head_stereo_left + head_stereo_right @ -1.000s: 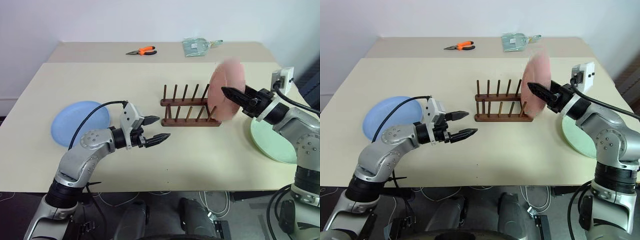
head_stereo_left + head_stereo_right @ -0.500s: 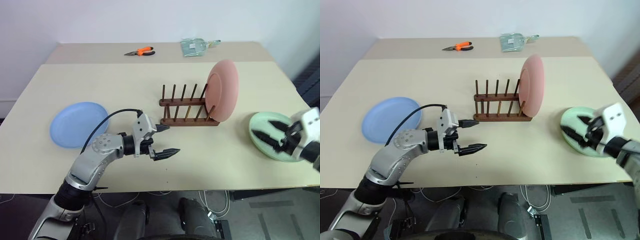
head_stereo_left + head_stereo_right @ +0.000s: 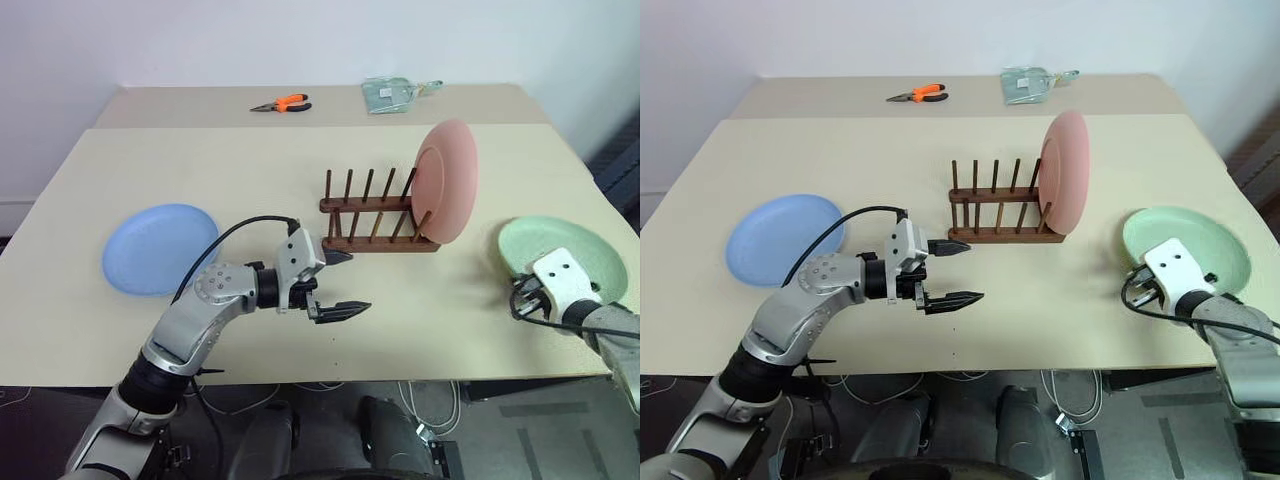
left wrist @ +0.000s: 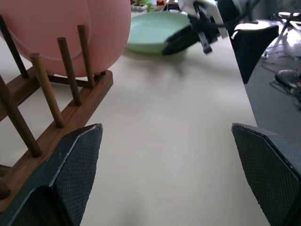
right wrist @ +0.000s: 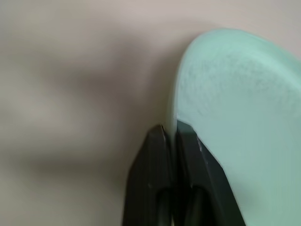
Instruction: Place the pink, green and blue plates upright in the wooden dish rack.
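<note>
The pink plate [image 3: 447,181] stands upright at the right end of the wooden dish rack [image 3: 378,214], centre of the frame; the blue plate [image 3: 160,248] lies flat at the left; the green plate [image 3: 560,256] lies flat at the right; the right gripper [image 5: 175,136] is pinched on its near rim; the left gripper [image 3: 338,285] hangs wide open before the rack.

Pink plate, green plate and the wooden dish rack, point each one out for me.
pink plate [image 3: 447,180], left eye view, middle of its face.
green plate [image 3: 1195,240], right eye view, bare centre of the dish.
wooden dish rack [image 3: 375,243], left eye view, front base rail.
</note>
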### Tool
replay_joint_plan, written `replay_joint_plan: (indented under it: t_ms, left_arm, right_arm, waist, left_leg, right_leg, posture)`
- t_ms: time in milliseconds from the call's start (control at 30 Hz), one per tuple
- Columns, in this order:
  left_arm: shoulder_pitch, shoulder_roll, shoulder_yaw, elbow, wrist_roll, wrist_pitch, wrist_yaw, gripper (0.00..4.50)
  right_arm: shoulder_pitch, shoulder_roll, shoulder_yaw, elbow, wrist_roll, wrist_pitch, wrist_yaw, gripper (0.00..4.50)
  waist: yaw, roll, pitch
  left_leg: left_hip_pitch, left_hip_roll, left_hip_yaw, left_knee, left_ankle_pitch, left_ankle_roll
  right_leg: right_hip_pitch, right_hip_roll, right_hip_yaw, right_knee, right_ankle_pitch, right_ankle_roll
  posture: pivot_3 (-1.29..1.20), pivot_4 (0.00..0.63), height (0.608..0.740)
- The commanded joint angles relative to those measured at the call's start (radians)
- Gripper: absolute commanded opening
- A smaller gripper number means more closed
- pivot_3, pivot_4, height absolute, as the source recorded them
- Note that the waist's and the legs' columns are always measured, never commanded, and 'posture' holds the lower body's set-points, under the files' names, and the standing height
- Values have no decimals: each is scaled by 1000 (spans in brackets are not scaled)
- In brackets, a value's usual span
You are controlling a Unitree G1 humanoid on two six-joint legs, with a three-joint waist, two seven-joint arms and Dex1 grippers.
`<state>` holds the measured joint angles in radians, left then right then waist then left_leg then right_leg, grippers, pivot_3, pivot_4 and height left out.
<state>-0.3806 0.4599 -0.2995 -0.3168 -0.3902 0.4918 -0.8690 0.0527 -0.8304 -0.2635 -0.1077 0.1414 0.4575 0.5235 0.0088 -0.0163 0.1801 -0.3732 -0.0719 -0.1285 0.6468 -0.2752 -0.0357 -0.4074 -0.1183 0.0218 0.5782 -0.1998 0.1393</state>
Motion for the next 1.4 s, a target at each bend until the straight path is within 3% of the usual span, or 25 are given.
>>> replay_joint_plan:
  t_ms: [33,200,333,467,567,633,767,1000,1167,1267,1367,1400]
  left_arm:
    - [7,0,10,-20,19,-26,8,4500]
    - [22,-11,56,-6,18,-29,46,4500]
    - [43,4,80,27,43,-65,57,4500]
    - [48,17,130,62,47,-92,66,4500]
    - [55,23,149,67,50,-104,67,4500]
    - [68,22,163,48,35,-96,66,4500]
    - [101,17,165,5,20,-86,66,4500]
    - [110,11,156,-3,25,-86,67,4500]
    - [103,9,158,8,26,-88,64,4500]
    - [105,11,159,7,18,-76,60,4500]
    - [102,5,201,20,-21,-29,80,4500]
    - [97,-3,227,31,-28,-26,102,4500]
  right_arm:
    - [-51,27,-88,-25,41,18,-28,89]
    - [-271,67,-253,-88,207,8,-61,89]
    - [-540,108,-326,-183,520,151,-82,89]
    - [-769,192,-296,-271,1031,324,-163,89]
    - [-823,291,-245,-287,1293,346,-320,89]
    - [-810,339,-187,-311,1373,349,-403,89]
    - [-751,405,-98,-297,1398,332,-546,89]
    - [-681,477,-59,-235,1406,282,-707,89]
    - [-665,513,-34,-177,1340,262,-756,89]
    - [-677,520,-34,-156,1309,248,-768,1089]
    - [-710,420,19,-189,1081,205,-667,2526]
    - [-718,363,54,-210,984,188,-606,2526]
  waist:
    - [3,0,0]
    - [0,6,2]
    - [-3,8,2]
    - [-1,7,2]
    - [2,6,2]
    - [5,6,2]
    - [2,6,2]
    - [0,7,2]
    - [-5,7,2]
    - [-7,7,2]
    - [-7,8,3]
    - [-6,8,3]
  left_leg:
    - [0,0,0,0,0,0]
    - [0,0,1,0,0,0]
    - [0,1,0,-2,0,0]
    - [0,1,-3,-2,0,0]
    - [-1,1,-5,-2,0,0]
    - [-1,1,-6,-2,0,0]
    - [-2,0,-6,-2,0,0]
    - [-1,0,-4,-2,0,0]
    - [-1,0,-4,-2,0,0]
    - [-1,0,-4,-3,0,0]
    - [-1,0,-3,-3,0,0]
    - [-1,0,-3,-2,0,0]
  right_leg:
    - [0,0,0,0,0,0]
    - [0,0,1,0,0,0]
    - [-1,1,0,1,0,0]
    - [-1,2,-1,1,3,-4]
    - [-1,1,-2,0,3,-4]
    - [0,1,-2,0,2,-4]
    - [-1,-1,-1,-1,2,-4]
    - [-3,1,-2,1,3,-4]
    - [-3,1,-1,1,3,-4]
    - [-3,2,-2,2,3,-4]
    - [-3,2,-2,1,3,-4]
    - [-3,2,-1,1,3,-4]
  posture:
    - [0,150,740]
    - [0,150,740]
    - [0,150,740]
    - [0,150,740]
    - [0,150,740]
    - [0,150,740]
    - [0,150,740]
    - [0,150,740]
    - [0,150,740]
    - [0,150,740]
    - [0,150,740]
    - [0,150,740]
